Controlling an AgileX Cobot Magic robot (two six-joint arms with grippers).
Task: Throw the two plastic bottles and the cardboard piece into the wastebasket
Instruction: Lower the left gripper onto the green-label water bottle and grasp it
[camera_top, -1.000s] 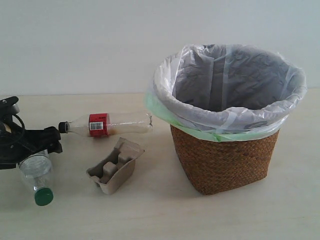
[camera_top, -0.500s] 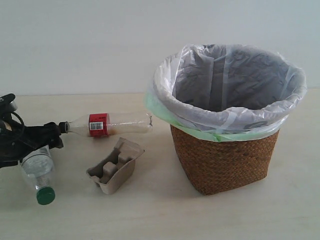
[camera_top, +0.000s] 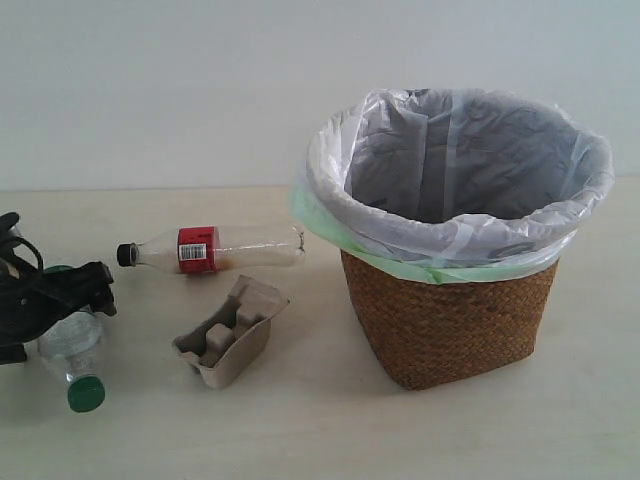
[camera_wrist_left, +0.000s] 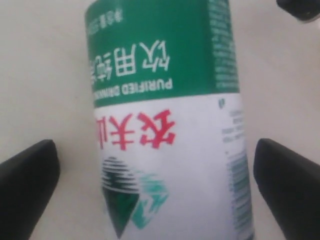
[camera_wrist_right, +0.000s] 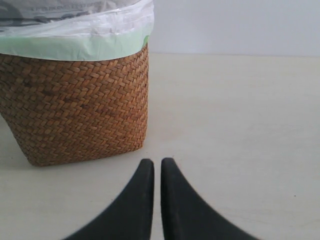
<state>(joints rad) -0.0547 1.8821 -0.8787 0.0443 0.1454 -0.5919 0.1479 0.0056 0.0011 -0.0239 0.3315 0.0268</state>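
Observation:
The stout bottle (camera_top: 72, 352) with green cap lies on the table at the far left, its cap toward the front. My left gripper (camera_top: 85, 290) is over its body. In the left wrist view the green-white label of the stout bottle (camera_wrist_left: 165, 100) fills the middle, and the left gripper (camera_wrist_left: 155, 150) stands open, one finger on each side with table showing in the gaps. The slim bottle (camera_top: 215, 248) with black cap lies behind the cardboard piece (camera_top: 230, 330). The wastebasket (camera_top: 450, 320) stands to the right. My right gripper (camera_wrist_right: 157, 162) is shut and empty, well above the table beside the wastebasket (camera_wrist_right: 75, 110).
The pale wooden table (camera_top: 300, 430) runs back to a plain white wall (camera_top: 150, 90). The bag's green-edged rim (camera_top: 330, 235) hangs over the basket's side toward the slim bottle's base.
My left gripper has moved left and down over the stout bottle. The bottle has shifted only slightly; the slim bottle, cardboard and wastebasket have not moved.

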